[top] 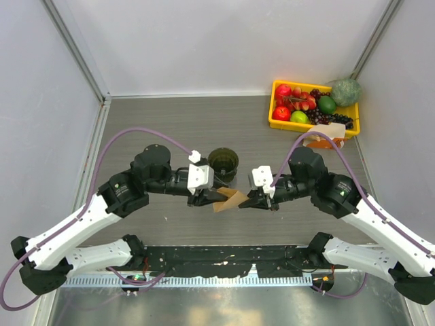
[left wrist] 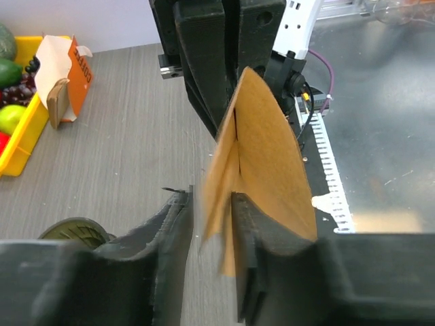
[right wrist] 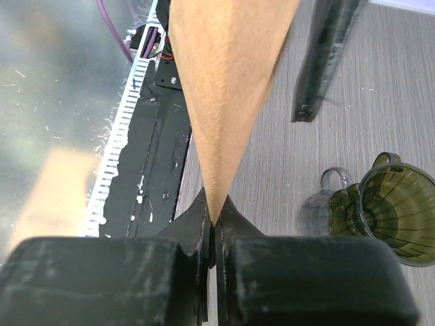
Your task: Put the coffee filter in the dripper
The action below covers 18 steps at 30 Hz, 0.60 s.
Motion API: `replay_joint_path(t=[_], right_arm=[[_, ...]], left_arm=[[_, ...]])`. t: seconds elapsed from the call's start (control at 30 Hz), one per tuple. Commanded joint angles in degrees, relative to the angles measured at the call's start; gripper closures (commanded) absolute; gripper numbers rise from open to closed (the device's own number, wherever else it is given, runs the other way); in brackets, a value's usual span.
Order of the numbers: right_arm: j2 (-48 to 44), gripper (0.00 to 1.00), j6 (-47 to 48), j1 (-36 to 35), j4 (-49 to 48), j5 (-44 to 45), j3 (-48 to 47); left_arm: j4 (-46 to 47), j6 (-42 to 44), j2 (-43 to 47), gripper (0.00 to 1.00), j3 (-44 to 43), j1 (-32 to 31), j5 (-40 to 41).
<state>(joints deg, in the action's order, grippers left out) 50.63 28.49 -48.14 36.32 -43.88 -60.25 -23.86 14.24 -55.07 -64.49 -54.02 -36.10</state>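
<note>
the right pincer [top: 251, 202] is pinching the coffee filter [top: 230, 199] by its tip; the left pincer [top: 206, 199] is straddling the opposite edge, narrowly parted (dripper [top: 223, 165] sitting just behind).

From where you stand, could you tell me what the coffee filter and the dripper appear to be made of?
The coffee filter looks like thin unbleached paper: matte tan, slightly fibrous, with a sharp folded seam. The dripper seems to be translucent dark olive plastic or glass: glossy, ribbed inside, see-through at its wall. I cannot tell which of the two it is.
</note>
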Motion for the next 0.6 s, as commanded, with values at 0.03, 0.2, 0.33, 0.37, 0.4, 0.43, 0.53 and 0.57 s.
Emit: replay_joint_path(t=[0.03, 0.2, 0.33, 0.37, 0.4, 0.43, 0.53, 0.57], right_arm=[[-0.7, 0.82, -1.3, -0.2, -2.3, 0.0, -2.7], [-4.0, 0.17, 5.9, 0.0, -1.3, 12.3, -3.6], [-9.1, 0.05, 10.6, -0.4, -10.0, 20.8, 0.7], [-9.1, 0.04, 11.6, -1.1, -10.6, 22.8, 1.2], [-8.8, 0.03, 13.7, -1.8, -10.5, 23.7, 1.0], [-8.0, 0.02, 14.4, -3.1, -10.5, 26.4, 0.9], [-7.2, 0.01, 18.5, -7.0, -11.8, 31.4, 1.7], [-7.3, 0.01, 20.7, -8.7, -12.7, 32.8, 1.9]], left_arm=[[3.1, -1.2, -0.3, 0.93, -0.9, -0.6, 1.5], [7.4, -16.1, 1.2, 1.0, 0.5, 2.2, 4.5], [13.2, -28.8, 1.3, 1.0, 2.4, 4.0, 5.6], [14.1, -31.2, 1.1, 1.0, 2.7, 4.2, 5.2], [15.1, -33.5, 0.8, 1.0, 3.0, 4.2, 4.5], [15.8, -35.4, 0.5, 1.0, 3.1, 4.2, 4.3], [16.6, -39.7, -0.3, 1.0, 3.1, 4.3, 5.2], [17.0, -40.3, -0.3, 1.0, 3.0, 4.3, 5.3]])
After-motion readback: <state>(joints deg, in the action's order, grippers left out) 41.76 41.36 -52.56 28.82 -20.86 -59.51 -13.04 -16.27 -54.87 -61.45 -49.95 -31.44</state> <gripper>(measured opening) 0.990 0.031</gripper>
